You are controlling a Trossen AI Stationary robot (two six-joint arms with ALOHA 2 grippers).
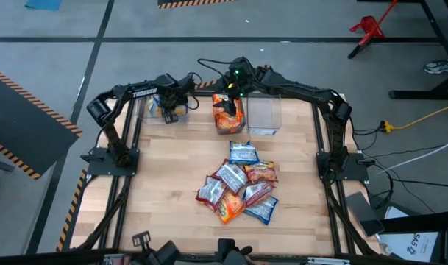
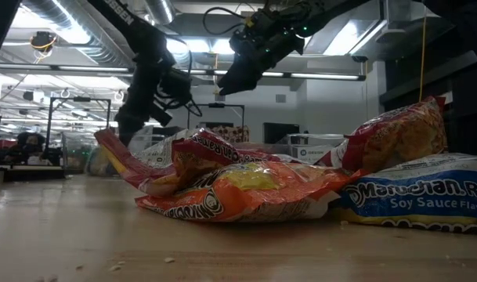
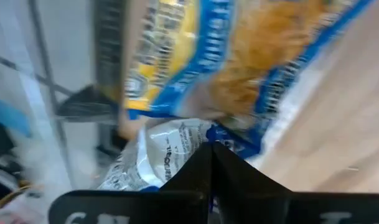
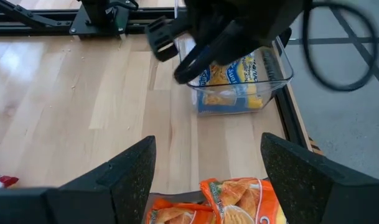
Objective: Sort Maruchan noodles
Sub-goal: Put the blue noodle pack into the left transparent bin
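Three clear bins stand along the far edge. The left bin [image 1: 163, 110] holds blue-and-yellow Maruchan packets [image 4: 236, 74]. My left gripper [image 1: 171, 112] hangs shut just over this bin, with a packet [image 3: 167, 155] at its fingertips. The middle bin [image 1: 229, 116] holds orange packets [image 4: 236, 199]. My right gripper [image 4: 208, 180] is open above them, touching nothing. Several mixed packets [image 1: 238, 188] lie piled flat in the middle of the table. My left gripper pinches the edge of a blue-and-yellow packet [image 3: 195, 158] between its shut fingertips. Its white printed back faces the camera. The fingers slant steeply down from above. The packet hangs below them over the packets in the left bin; whether it rests on them I cannot tell.
The right clear bin [image 1: 264, 116] stands beside the middle one, and I see no packets in it. Black frame rails [image 1: 128, 169] run along the table's left and right sides. Bare wood lies between the pile and the bins. Orange [image 2: 238, 192] and blue [image 2: 426, 200] packets front the low view.
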